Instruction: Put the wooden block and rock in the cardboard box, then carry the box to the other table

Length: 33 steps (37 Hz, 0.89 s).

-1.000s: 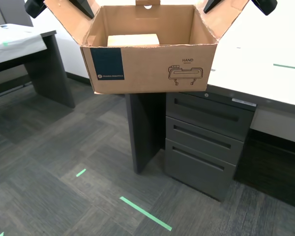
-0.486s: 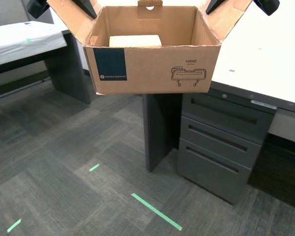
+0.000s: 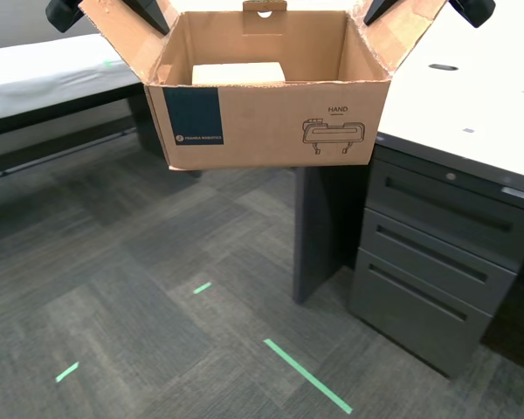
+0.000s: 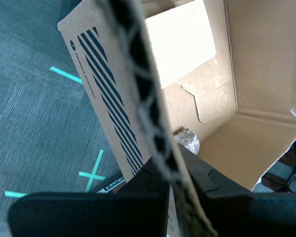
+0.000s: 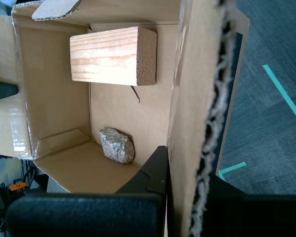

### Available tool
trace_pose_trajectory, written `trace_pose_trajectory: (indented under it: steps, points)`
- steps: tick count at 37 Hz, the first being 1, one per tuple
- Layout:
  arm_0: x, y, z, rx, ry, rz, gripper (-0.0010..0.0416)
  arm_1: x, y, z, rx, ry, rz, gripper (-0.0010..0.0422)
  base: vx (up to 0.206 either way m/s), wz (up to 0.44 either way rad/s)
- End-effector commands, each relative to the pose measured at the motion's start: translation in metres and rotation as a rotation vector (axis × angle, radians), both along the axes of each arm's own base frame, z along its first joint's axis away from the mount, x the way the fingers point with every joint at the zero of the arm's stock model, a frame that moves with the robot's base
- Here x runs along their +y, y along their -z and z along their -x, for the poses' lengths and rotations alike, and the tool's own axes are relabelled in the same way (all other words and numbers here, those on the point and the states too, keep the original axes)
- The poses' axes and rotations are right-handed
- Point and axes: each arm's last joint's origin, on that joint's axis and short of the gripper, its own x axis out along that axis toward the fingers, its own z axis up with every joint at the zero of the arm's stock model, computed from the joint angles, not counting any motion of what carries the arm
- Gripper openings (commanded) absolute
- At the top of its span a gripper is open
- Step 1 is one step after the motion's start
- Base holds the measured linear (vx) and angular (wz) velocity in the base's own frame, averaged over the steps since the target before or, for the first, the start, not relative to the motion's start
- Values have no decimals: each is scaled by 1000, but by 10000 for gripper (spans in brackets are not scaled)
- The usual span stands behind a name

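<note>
- Exterior view: grey carpet floor fills most of the frame, with green tape strips on it.
- An off-white worktop sits at the exterior view's right, with dark grey drawers under it.
- A second worktop with a white cloth is at the exterior view's left, behind the box; a small green mark shows on it.
- The cardboard box hangs in the air above the floor, flaps open and roughly level. Its navy label panel and a line-drawn logo marked HAND face the camera.
- Dark arm parts show at both upper flaps in the exterior view. I cannot match either one to first or second from that view.
- The wooden block lies inside the box on its floor against one wall; in the exterior view only its pale top shows.
- The rock lies on the box floor near a corner, apart from the block. It also shows in the second wrist view.
- My first gripper is pinching a side wall of the box, one finger inside and one outside.
- My second gripper is pinching the opposite wall's edge the same way, fingers tight on the corrugated rim.
</note>
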Motion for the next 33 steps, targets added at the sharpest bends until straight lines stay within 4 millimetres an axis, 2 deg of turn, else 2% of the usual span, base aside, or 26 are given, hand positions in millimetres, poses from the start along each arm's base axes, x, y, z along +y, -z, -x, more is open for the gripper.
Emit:
trace_pose_trajectory:
  steps: [1,16,33]
  points:
    - [0,-1,0,1,-1,-8,-1,-1,-1,1,-3,18,12,-1,20,240]
    - [0,1,2,22,-10,3,-1,-1,0,2,-9,45,3,-1,37,194]
    - [0,1,3,27,-8,3,-1,-2,1,3,5,43,2,-1,68,68]
